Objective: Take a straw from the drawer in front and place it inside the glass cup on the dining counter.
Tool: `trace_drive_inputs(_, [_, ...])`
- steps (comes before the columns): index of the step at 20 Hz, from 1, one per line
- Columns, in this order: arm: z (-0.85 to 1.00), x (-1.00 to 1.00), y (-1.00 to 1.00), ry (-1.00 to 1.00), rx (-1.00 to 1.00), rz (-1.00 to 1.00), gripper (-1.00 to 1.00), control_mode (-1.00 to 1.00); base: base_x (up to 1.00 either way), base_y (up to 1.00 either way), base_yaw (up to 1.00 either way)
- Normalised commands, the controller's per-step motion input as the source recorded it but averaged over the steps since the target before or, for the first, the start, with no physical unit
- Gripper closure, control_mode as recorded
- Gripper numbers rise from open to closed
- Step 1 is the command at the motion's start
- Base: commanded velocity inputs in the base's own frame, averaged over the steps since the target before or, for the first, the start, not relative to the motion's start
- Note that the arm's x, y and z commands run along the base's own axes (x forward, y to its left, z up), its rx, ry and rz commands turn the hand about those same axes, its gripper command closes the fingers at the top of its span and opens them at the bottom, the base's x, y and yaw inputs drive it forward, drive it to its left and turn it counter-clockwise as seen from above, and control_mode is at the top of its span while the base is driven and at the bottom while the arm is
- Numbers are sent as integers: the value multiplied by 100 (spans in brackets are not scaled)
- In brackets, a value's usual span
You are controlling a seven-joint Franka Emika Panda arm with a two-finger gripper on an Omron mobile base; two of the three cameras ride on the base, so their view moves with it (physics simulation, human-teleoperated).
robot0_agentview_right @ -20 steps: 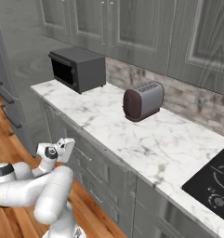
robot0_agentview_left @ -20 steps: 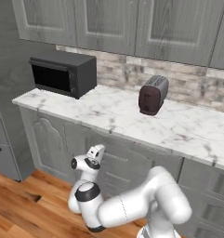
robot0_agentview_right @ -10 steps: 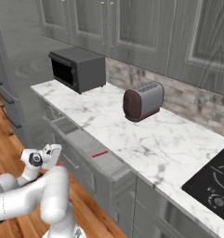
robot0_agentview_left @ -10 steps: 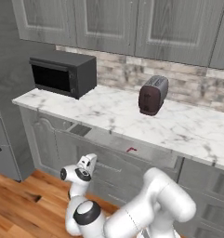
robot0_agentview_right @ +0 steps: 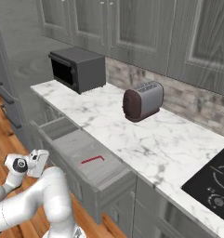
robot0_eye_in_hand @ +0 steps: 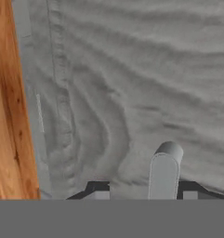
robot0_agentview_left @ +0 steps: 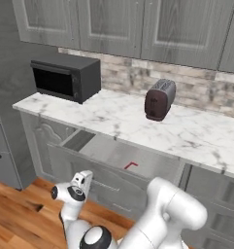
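The grey drawer stands pulled out, a red straw lying inside. The end effector sits at its front, the bar handle between its fingers.

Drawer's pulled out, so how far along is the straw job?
Done: the drawer is open, and the red straw lies in it. In hand: the gripper is at the drawer front, around the bar handle. Left: grasp the straw, carry it to the cup.
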Motion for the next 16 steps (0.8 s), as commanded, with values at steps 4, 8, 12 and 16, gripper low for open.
trace_drive_inputs(4, [-100,-75,74,16,0,0,100,-100,0,0,0])
trace_drive_inputs(8, [-100,-55,77,20,0,0,-100,-100,0,0,0])
trace_drive_inputs(12, [-68,-44,35,13,0,0,-100,-100,0,0,0])
trace_drive_inputs(16, [50,-50,3,-9,4,0,-100,-100,0,0,0])
